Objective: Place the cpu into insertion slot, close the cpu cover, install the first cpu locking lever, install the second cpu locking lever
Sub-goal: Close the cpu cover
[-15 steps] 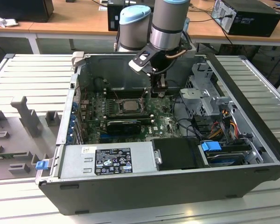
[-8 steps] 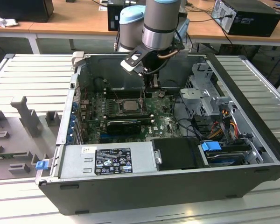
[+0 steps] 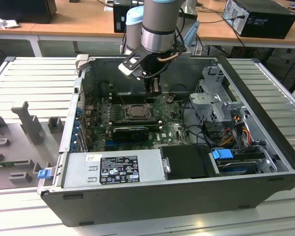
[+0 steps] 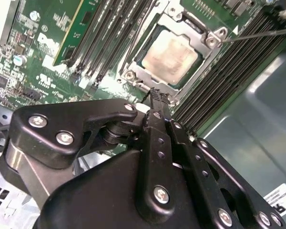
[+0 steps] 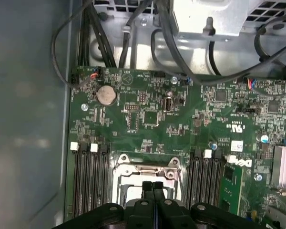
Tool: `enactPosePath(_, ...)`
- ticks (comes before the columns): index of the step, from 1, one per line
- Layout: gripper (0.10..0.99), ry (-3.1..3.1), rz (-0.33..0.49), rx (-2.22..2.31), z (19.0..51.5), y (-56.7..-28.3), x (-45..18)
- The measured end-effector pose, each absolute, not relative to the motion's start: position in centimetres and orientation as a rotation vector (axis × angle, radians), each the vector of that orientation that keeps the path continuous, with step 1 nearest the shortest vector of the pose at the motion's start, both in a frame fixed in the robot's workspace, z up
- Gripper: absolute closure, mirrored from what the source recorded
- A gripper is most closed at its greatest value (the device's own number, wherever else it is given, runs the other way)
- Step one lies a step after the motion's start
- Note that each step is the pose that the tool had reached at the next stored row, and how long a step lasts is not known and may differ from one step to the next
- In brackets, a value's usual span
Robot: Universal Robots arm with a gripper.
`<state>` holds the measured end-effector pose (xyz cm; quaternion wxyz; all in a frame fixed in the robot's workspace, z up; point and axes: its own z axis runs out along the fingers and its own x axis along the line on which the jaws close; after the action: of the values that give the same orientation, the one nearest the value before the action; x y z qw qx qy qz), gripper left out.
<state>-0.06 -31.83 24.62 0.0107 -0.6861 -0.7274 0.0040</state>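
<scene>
- The jaws are pressed together with nothing between them. They hang from the arm [image 3: 157, 29] inside the open computer case [image 3: 265, 167].
- They hover just beside one edge of the insertion slot [image 3: 128, 111]. Whether their tips touch its rim I cannot tell.
- The cpu [image 4: 174, 55] sits in the insertion slot, pale metal face up, clear of the jaws.
- The cpu cover [image 4: 152, 82] lies flat around the chip, whose face shows through the cover's window.
- A thin lever rod [image 4: 257, 34] runs out from one corner of the insertion slot across the black memory slots [image 4: 229, 71].
- Those memory slots flank the insertion slot on two sides, all on the green board [image 5: 109, 129].
- In the exterior view, a long black card [image 3: 130, 132] lies on the board just on the near side of the insertion slot, with a silver power supply box [image 3: 113, 169] nearer again.
- To the exterior view's right of the insertion slot, the case also holds a metal drive cage [image 3: 211, 101] and a bundle of coloured cables [image 3: 236, 130].
- The case rests on a ribbed grey worktop [image 3: 34, 73]. Grey fixture blocks [image 3: 27, 123] stand on it, well off to the exterior view's left of the insertion slot.
- Far behind the insertion slot, a wooden worktop [image 3: 78, 19] carries a black computer box [image 3: 265, 17].
</scene>
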Motion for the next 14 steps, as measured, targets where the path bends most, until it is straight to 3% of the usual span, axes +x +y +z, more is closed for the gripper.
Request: enactPosePath(14, 0.980, -2.279, 0.012, -2.130, 23.5, -31.8, -1.8)
